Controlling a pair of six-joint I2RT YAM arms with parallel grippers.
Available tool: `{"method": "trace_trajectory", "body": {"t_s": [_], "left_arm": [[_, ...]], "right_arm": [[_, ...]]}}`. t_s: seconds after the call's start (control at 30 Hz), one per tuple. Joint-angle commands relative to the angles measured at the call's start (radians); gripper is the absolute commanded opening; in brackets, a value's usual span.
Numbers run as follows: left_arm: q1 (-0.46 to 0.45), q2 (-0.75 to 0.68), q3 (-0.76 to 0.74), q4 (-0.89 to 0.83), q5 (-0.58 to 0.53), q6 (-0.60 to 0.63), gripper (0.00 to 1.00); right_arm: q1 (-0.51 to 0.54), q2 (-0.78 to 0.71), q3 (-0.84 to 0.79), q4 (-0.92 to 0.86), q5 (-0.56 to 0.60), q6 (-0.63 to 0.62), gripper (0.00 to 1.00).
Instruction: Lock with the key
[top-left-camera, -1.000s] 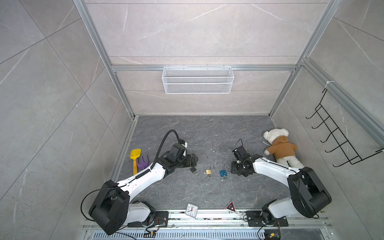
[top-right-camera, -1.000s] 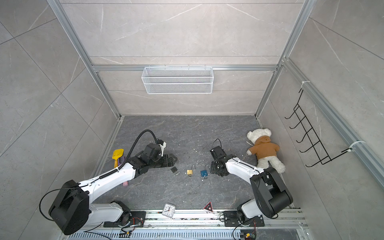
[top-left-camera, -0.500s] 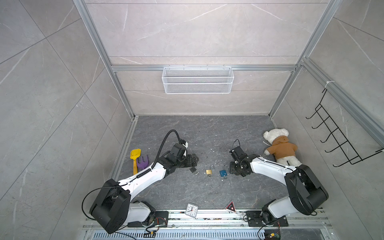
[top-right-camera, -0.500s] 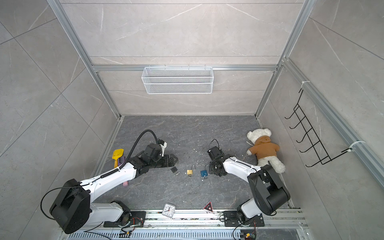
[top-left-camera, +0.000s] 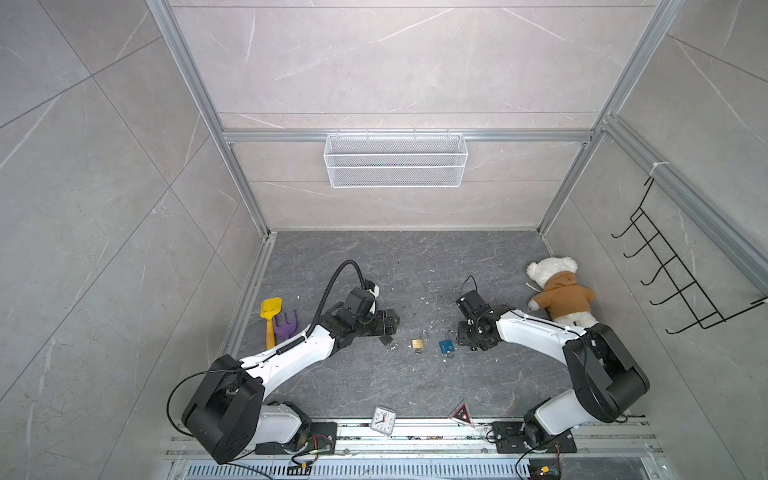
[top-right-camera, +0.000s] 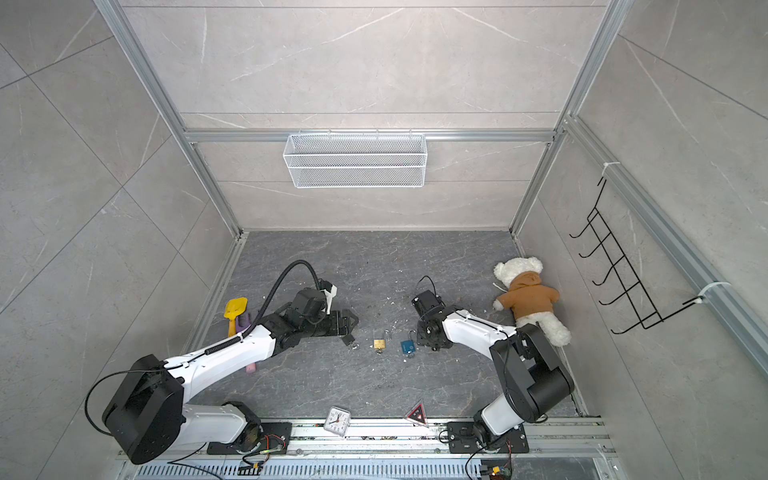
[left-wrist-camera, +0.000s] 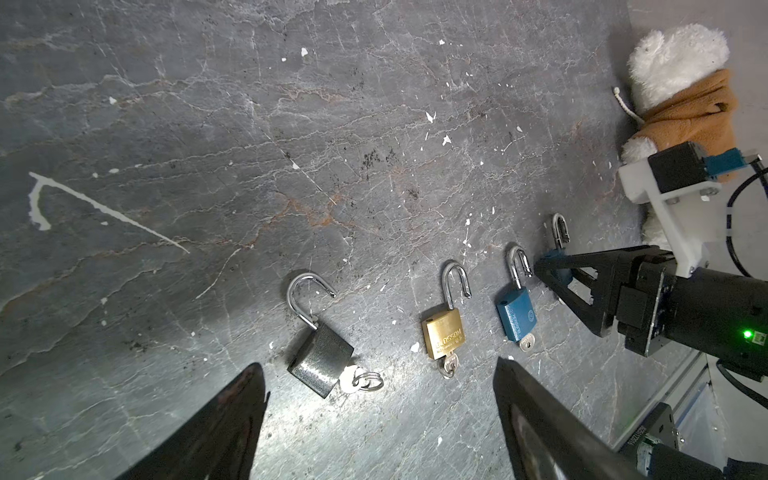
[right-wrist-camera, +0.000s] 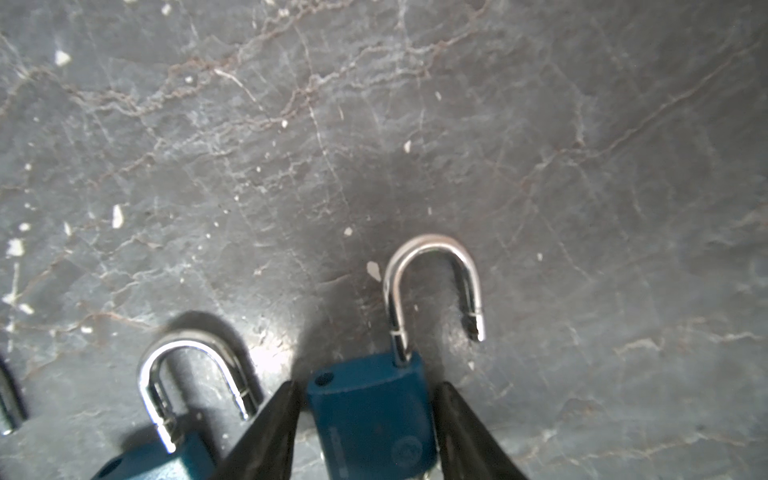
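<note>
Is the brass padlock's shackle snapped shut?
No, in the left wrist view the brass padlock lies with its shackle open, the free end clear of the body.

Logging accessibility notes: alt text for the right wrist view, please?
The right gripper straddles the body of a blue padlock whose shackle stands open, on a dark stone floor. A second blue padlock, shackle also open, lies beside it.

Blue padlock (right-wrist-camera: 370, 419) in right gripper (right-wrist-camera: 368, 388): lower body cut off by picture edge. Second blue padlock (right-wrist-camera: 183, 461): body mostly cut off.
</note>
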Motion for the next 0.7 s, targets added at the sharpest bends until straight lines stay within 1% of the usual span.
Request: {"method": "trace_trajectory", "body": {"t_s": [0.0, 0.3, 0.37, 0.47, 0.57, 0.67], "left_arm": [[-0.009, 0.015, 0.018, 0.021, 0.021, 0.017, 0.88], [-0.013, 0.032, 0.022, 0.027, 0.026, 0.016, 0.88], [-0.014, 0.036, 0.022, 0.027, 0.025, 0.016, 0.88], [-0.015, 0.038, 0.022, 0.028, 0.027, 0.015, 0.88], [-0.017, 0.041, 0.025, 0.028, 0.027, 0.013, 0.88], [-0.017, 0.044, 0.028, 0.028, 0.027, 0.01, 0.88]], "right_arm": [[0.006, 0.025, 0.019, -0.033, 0.011, -0.021, 0.55], [0.014, 0.036, 0.021, -0.038, 0.007, -0.015, 0.5], [0.014, 0.036, 0.02, -0.038, 0.007, -0.013, 0.47], [0.016, 0.034, 0.021, -0.036, 0.007, -0.012, 0.47], [0.017, 0.031, 0.022, -0.036, 0.004, -0.013, 0.44], [0.018, 0.027, 0.02, -0.034, 0.004, -0.011, 0.38]]}}
